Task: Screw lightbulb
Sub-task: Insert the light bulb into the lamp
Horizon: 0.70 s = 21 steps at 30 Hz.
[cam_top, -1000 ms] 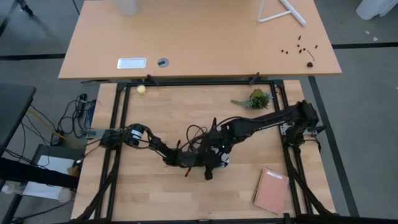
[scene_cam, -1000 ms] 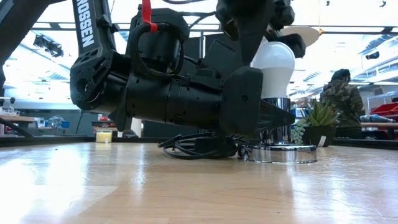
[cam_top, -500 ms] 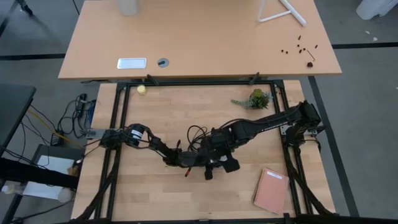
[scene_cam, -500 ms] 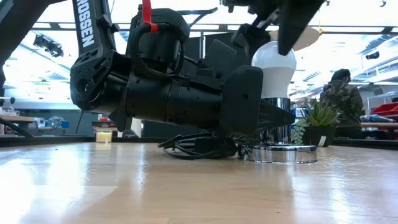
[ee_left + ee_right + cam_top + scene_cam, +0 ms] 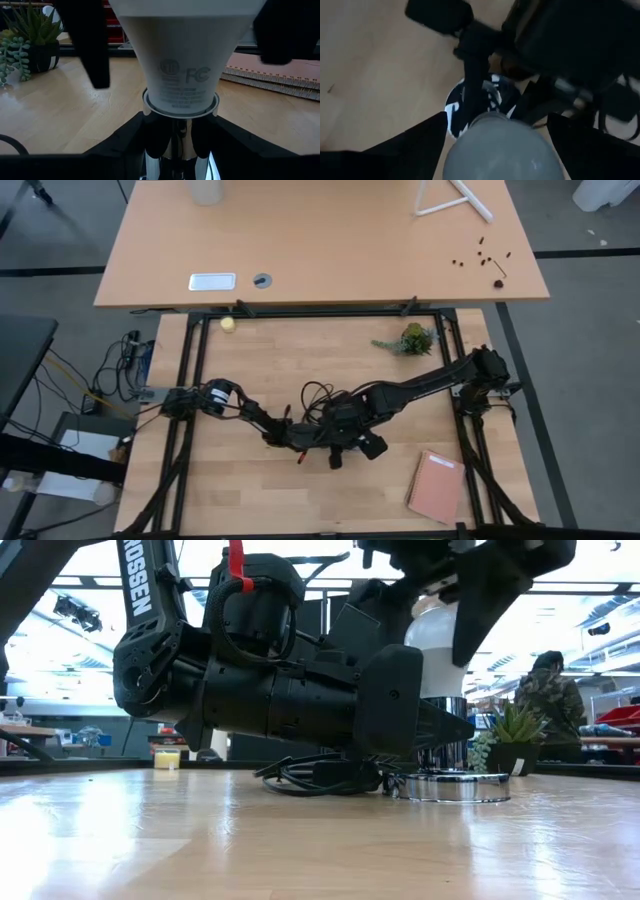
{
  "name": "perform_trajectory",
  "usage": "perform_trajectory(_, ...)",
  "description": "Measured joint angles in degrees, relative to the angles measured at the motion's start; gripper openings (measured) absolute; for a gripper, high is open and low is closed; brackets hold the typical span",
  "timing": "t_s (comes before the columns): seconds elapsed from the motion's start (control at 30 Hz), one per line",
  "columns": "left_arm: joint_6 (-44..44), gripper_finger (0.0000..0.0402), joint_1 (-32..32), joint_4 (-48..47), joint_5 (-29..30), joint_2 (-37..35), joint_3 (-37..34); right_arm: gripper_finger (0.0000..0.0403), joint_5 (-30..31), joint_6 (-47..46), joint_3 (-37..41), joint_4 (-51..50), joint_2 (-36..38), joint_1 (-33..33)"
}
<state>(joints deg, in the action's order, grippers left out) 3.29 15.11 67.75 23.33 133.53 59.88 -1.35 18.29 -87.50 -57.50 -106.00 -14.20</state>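
Table [image 5: 240, 480] carried a round silver socket [image 5: 455, 787]; the lightbulb [image 5: 182, 55] stood upright in it, base seated in the chrome neck. Left gripper [image 5: 175, 145] was clamped on that neck below the bulb. Right gripper [image 5: 495, 132] straddled the bulb's dome from above, fingers [image 5: 405, 150] spread wide either side.

The lightbulb [image 5: 182, 55] carries printed marks on its white neck in the left wrist view: a round certification emblem I cannot make out, the letters "FC" beside it, and a few lines of small grey print below that are too fine to read. In the low view, white capital letters reading "ROSSEN" run down the dark left arm [image 5: 140, 585], the first letter cut off at the frame's edge.
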Motion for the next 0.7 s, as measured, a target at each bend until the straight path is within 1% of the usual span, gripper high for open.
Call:
perform_trajectory(0.13, 0.11, 0.0195, 0.0, -0.03, 0.01, 0.0, 0.0, 0.0348, -0.08, -2.44, -0.19, -0.93, -0.9, 0.0)
perform_trajectory(0.33, 0.11, 0.0195, 0.0, -0.03, 0.02, 0.0, 0.0, 0.0347, -1.18, -8.64, -0.37, -1.47, -1.88, 0.0)
perform_trajectory(0.43, 0.13, 0.0195, 0.0, -0.04, 0.01, 0.0, 0.0, 0.0347, -1.23, -8.69, -0.73, -1.05, -2.34, 0.0)
perform_trajectory(0.7, 0.27, 0.0195, 0.0, -0.02, 0.01, 0.0, 0.0, 0.0347, -1.0, -10.62, -2.57, -4.51, -4.55, 0.0)
